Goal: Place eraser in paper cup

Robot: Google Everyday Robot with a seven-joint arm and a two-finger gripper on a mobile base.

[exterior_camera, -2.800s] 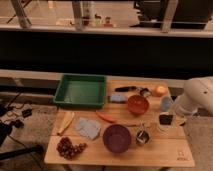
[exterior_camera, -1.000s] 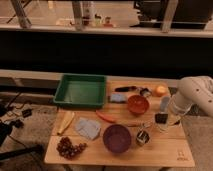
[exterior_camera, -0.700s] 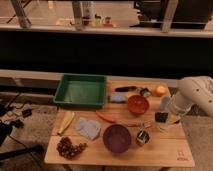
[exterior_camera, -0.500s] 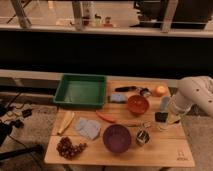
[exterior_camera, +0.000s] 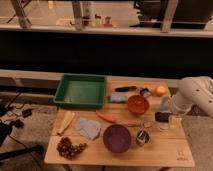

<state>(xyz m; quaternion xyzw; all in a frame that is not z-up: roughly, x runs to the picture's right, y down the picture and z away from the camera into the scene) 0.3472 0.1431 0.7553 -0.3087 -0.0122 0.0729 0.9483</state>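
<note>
Right now my arm [exterior_camera: 196,94] reaches in from the right edge of the frame, bent down over the right end of the wooden table [exterior_camera: 165,152]. My gripper [exterior_camera: 168,114] hangs low at that end, right of the orange bowl [exterior_camera: 137,104]. A small dark flat shape, the eraser [exterior_camera: 162,117], sits at my fingertips, though I cannot tell whether I am clamped on it or how wide the fingers stand. Just right of it and a little lower is the paper cup [exterior_camera: 174,121], pale and upright on the table, touching or almost touching the eraser's end; I cannot tell which.

Above my gripper stands a light blue cup [exterior_camera: 165,103], and above that an orange fruit [exterior_camera: 160,90] near the table's far edge. Lower, toward the middle, a purple bowl [exterior_camera: 117,137] sits beside a small metal cup [exterior_camera: 142,137]. A green tray [exterior_camera: 80,91] fills the upper left of the table. Below it lie a banana [exterior_camera: 65,122], a blue-grey cloth [exterior_camera: 89,128] and a bunch of grapes [exterior_camera: 68,147] at the lower left corner. A dark long-handled tool [exterior_camera: 131,89] lies along the far edge.
</note>
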